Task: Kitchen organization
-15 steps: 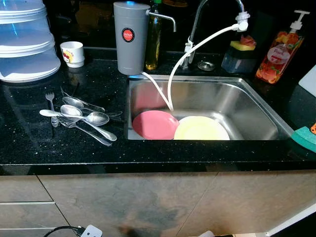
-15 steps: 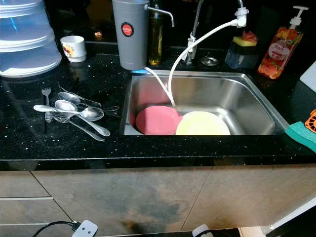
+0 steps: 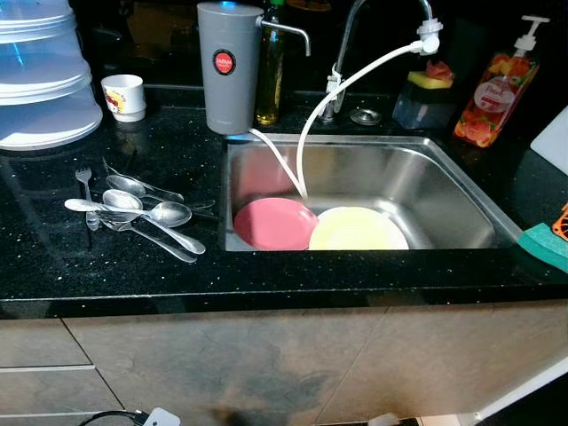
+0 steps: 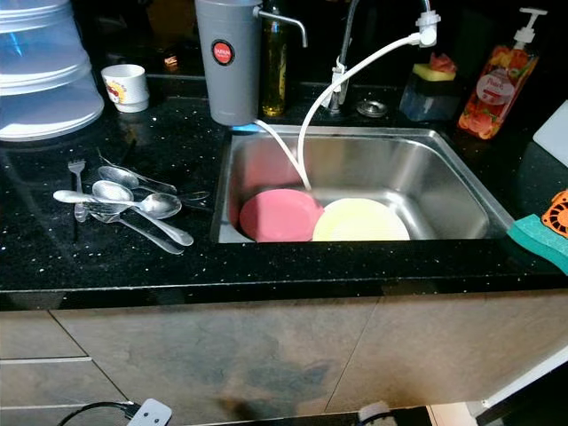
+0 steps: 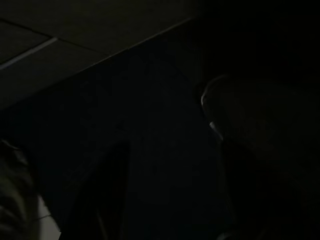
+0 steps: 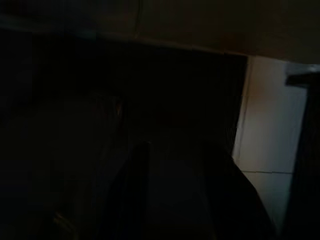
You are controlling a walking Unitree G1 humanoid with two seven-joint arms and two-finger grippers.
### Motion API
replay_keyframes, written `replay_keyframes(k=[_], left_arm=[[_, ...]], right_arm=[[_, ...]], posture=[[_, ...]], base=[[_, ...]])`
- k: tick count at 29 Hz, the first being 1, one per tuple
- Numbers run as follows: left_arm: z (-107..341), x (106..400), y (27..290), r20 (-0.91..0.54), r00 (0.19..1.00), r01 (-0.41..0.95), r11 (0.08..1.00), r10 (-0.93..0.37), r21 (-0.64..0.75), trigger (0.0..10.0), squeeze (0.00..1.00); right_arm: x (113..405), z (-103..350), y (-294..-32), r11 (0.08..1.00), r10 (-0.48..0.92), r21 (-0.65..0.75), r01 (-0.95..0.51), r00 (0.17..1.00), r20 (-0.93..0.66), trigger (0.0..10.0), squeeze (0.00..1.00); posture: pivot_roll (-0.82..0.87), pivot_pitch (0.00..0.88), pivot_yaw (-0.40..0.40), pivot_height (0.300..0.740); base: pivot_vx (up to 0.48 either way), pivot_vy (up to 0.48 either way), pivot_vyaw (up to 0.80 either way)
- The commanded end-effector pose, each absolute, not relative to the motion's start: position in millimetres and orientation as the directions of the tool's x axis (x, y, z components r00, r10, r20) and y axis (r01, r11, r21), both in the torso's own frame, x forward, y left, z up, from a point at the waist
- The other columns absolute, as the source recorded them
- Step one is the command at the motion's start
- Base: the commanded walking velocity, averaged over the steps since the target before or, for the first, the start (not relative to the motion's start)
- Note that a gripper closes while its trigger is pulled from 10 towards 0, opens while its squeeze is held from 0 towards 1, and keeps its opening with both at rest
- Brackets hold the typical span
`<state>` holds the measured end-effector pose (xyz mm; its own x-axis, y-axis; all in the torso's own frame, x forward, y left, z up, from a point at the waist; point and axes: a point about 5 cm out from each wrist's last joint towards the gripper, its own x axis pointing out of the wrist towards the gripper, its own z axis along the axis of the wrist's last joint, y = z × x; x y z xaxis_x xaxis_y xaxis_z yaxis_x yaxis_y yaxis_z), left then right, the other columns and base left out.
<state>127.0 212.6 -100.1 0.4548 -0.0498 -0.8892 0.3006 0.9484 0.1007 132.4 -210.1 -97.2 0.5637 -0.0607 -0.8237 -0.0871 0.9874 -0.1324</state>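
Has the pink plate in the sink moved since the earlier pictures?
No. The pink plate lies in the same front-left corner of the sink, touching the yellow plate as before; the whole picture shifted, so only the camera moved.

A black speckled stone countertop (image 3: 133, 266) ran left to right, glossy under overhead light. A stainless steel sink (image 3: 444, 191) was set into it, right of centre. Below, beige stone-look cabinet fronts (image 3: 266, 364) had drawer seams at the near left
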Motion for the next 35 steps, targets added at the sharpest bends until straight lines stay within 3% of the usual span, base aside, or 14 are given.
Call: replay_keyframes(k=[1, 3, 5, 6, 8, 12, 14, 20, 21, 23, 25, 27, 31, 35], left_arm=[[-101, 126, 209, -0.877, 0.476, 0.281, 0.956, -0.057, 0.090, 10.0, 0.00], [-100, 126, 209, -0.876, 0.480, 0.281, 0.955, -0.055, 0.094, 10.0, 0.00], [-100, 126, 208, -0.862, 0.502, 0.276, 0.957, -0.069, 0.085, 10.0, 0.00], [-97, 130, 206, -0.841, 0.533, 0.328, 0.939, -0.091, 0.106, 10.0, 0.00], [-97, 131, 206, -0.837, 0.539, 0.343, 0.933, -0.096, 0.113, 10.0, 0.00], [-96, 132, 204, -0.841, 0.528, 0.475, 0.863, -0.121, 0.174, 10.0, 0.00], [-61, 173, 202, -0.659, 0.658, 0.631, 0.744, -0.365, 0.218, 10.0, 0.00], [-62, 169, 208, -0.726, 0.570, 0.769, 0.563, -0.386, 0.304, 10.0, 0.00], [-68, 160, 210, -0.775, 0.513, 0.828, 0.449, -0.369, 0.335, 10.0, 0.00], [-72, 154, 212, -0.802, 0.478, 0.861, 0.369, -0.357, 0.349, 10.0, 0.00], [-77, 147, 217, -0.851, 0.415, 0.890, 0.338, -0.323, 0.306, 10.0, 0.00], [-77, 146, 218, -0.871, 0.379, 0.914, 0.276, -0.312, 0.298, 10.0, 0.00], [-76, 150, 217, -0.877, 0.356, 0.933, 0.185, -0.324, 0.310, 10.0, 0.00], [-63, 170, 211, -0.821, 0.412, 0.911, 0.178, -0.396, 0.371, 10.0, 0.00]], right_arm=[[134, -94, -215, 0.993, -0.097, -0.121, 0.000, 0.600, -0.794, 10.0, 0.00], [134, -94, -216, 0.993, -0.101, -0.119, 0.010, 0.605, -0.790, 10.0, 0.00], [136, -91, -217, 0.994, -0.106, -0.087, 0.060, 0.642, -0.759, 10.0, 0.00], [144, -85, -216, 0.996, -0.093, -0.065, 0.067, 0.705, -0.703, 10.0, 0.00], [146, -84, -215, 0.996, -0.088, -0.062, 0.063, 0.719, -0.690, 10.0, 0.00], [159, -75, -203, 0.996, 0.013, -0.062, -0.065, 0.785, -0.620, 10.0, 0.00], [158, -73, -191, 0.964, 0.125, -0.112, -0.241, 0.784, -0.608, 10.0, 0.00], [141, -84, -193, 0.933, 0.151, -0.132, -0.336, 0.695, -0.703, 10.0, 0.00], [133, -90, -197, 0.920, 0.130, -0.152, -0.360, 0.649, -0.750, 10.0, 0.00], [128, -92, -198, 0.912, 0.126, -0.157, -0.380, 0.623, -0.772, 10.0, 0.00], [119, -96, -198, 0.818, 0.170, -0.198, -0.541, 0.555, -0.814, 10.0, 0.00], [118, -96, -199, 0.778, 0.178, -0.214, -0.590, 0.535, -0.826, 10.0, 0.00], [121, -94, -199, 0.733, 0.203, -0.233, -0.639, 0.532, -0.822, 10.0, 0.00], [133, -84, -197, 0.662, 0.294, -0.269, -0.700, 0.571, -0.766, 10.0, 0.00]], posture=[[0.04, 0.000, -0.043, 0.740], [0.04, 0.000, -0.043, 0.740], [0.04, 0.000, -0.041, 0.740], [0.04, 0.000, -0.041, 0.740], [0.04, 0.000, -0.041, 0.740], [0.04, 0.000, -0.036, 0.740], [0.04, 0.000, -0.038, 0.740], [0.05, 0.000, -0.041, 0.740], [0.05, 0.000, -0.045, 0.740], [0.05, 0.000, -0.045, 0.740], [0.05, 0.000, -0.046, 0.740], [0.05, 0.000, -0.046, 0.740], [0.04, 0.000, -0.044, 0.740], [0.04, 0.000, -0.037, 0.740]], base=[[0.000, 0.000, 0.00], [0.000, 0.000, 0.00], [0.000, 0.000, 0.00], [0.000, 0.000, 0.00], [0.000, 0.000, 0.00], [0.000, 0.000, 0.00], [0.000, 0.000, 0.00], [0.000, 0.000, 0.00], [0.000, 0.000, 0.00], [0.000, 0.000, 0.00], [0.000, 0.000, 0.00], [0.000, 0.000, 0.00], [0.000, 0.000, 0.00], [0.000, 0.000, 0.00]])
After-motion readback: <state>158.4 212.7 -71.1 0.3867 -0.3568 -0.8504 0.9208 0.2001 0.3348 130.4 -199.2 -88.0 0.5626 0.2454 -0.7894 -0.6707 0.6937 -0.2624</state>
